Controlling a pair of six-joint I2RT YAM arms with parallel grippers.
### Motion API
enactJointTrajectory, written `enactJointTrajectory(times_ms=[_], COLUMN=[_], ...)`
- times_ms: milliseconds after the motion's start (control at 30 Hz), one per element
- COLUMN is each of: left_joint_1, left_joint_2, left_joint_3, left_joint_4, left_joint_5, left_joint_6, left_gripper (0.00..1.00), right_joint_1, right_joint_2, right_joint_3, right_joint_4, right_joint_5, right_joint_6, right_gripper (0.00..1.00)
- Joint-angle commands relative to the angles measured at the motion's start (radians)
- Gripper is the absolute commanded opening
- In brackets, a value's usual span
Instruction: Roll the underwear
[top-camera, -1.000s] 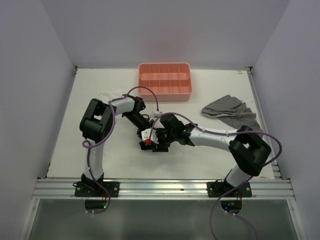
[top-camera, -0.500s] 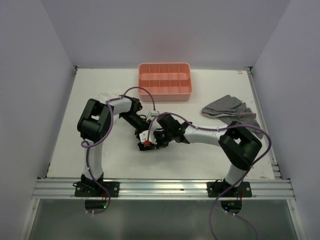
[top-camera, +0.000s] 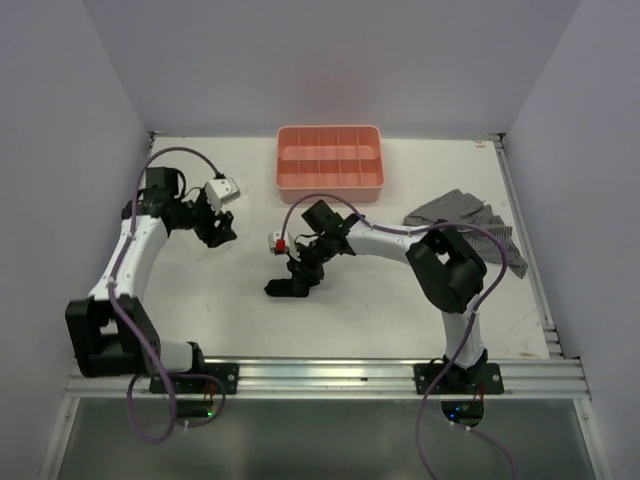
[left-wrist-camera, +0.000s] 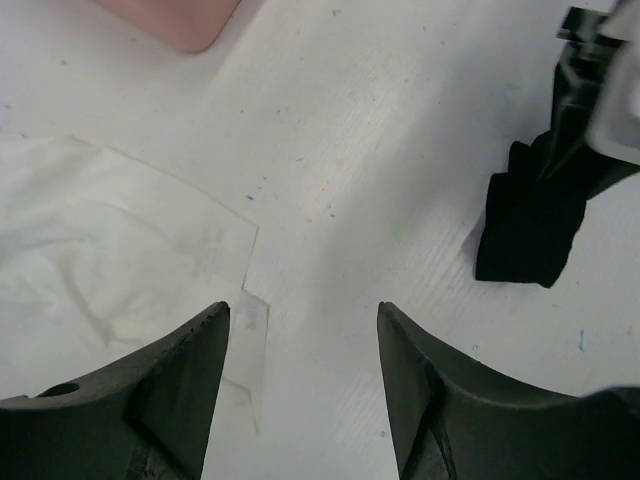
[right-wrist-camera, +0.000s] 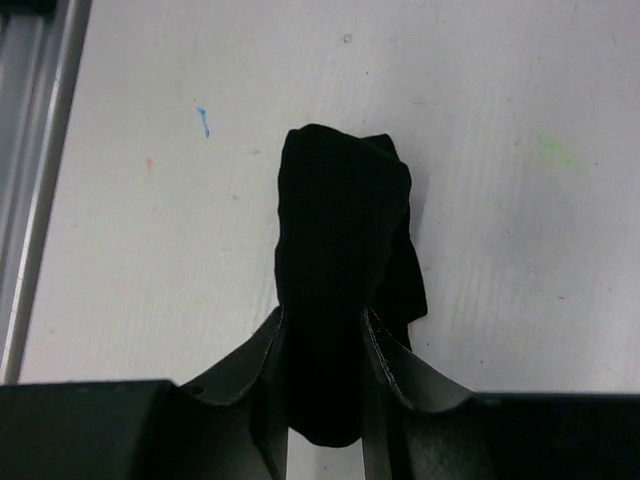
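Top view: the left pincer (top-camera: 220, 230) hangs over the left rear part of the white surface (top-camera: 200, 300), well apart from the black underwear (top-camera: 286, 288), which lies as a small bunched bundle near the middle of the surface. The right pincer (top-camera: 302, 265) reaches down onto the bundle's far end. A pink tray (top-camera: 330, 182) with compartments stands at the rear edge, and a grey checked cloth (top-camera: 462, 215) lies to its right, near the right arm's elbow. Left wrist view: the left pincer (left-wrist-camera: 302, 312) stands wide, its two dark fingers (left-wrist-camera: 185, 385) well apart with only bare surface between them. A thin white cloth (left-wrist-camera: 110, 250) lies flat under and beyond the left finger, and a corner of the pink tray (left-wrist-camera: 180, 15) shows at the top. The underwear (left-wrist-camera: 525, 225) sits at the right, with the right pincer (left-wrist-camera: 585, 110) upon it. Right wrist view: the right pincer (right-wrist-camera: 325, 335) is drawn narrow and clamps the underwear (right-wrist-camera: 340, 230) between its fingers (right-wrist-camera: 385, 365). The fabric stands out ahead of the tips as a compact, rounded roll resting on the surface (right-wrist-camera: 520, 250). A metal rail (right-wrist-camera: 30, 150) runs down the left edge.
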Motion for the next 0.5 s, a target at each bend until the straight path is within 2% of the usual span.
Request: enactJointTrajectory(times_ms=[0,133,200,233,300,333,467], left_joint_1=[-0.007,-0.111,-0.223,-0.298,-0.378,-0.466,-0.651], left_joint_2=[-0.211,-0.399,-0.505,-0.536,-0.591,-0.596,-0.524], left_joint_3=[-0.113,-0.283,-0.384,-0.412,-0.481,-0.499,-0.549], left_joint_4=[-0.032,-0.092,-0.066,-0.049,0.027,0.090,0.257], left_joint_5=[-0.054,-0.154,-0.180,-0.202,-0.260,-0.290,-0.416], left_joint_6=[0.156,0.329,0.339,0.319,0.284,0.239,0.141], left_gripper=[0.64,0.65,0.66,0.68,0.70,0.71,0.71], right_joint_1=[-0.027,-0.054,-0.065,-0.069,-0.077,-0.080,-0.082], right_joint_2=[0.128,0.202,0.234,0.240,0.260,0.265,0.273], right_joint_3=[0.055,0.112,0.129,0.138,0.146,0.147,0.141], right_joint_4=[-0.208,-0.242,-0.248,-0.250,-0.253,-0.253,-0.236], right_joint_5=[-0.056,-0.101,-0.112,-0.122,-0.130,-0.138,-0.144], right_joint_6=[0.130,0.182,0.206,0.213,0.229,0.232,0.252], right_gripper=[0.00,0.00,0.00,0.00,0.00,0.00,0.00])
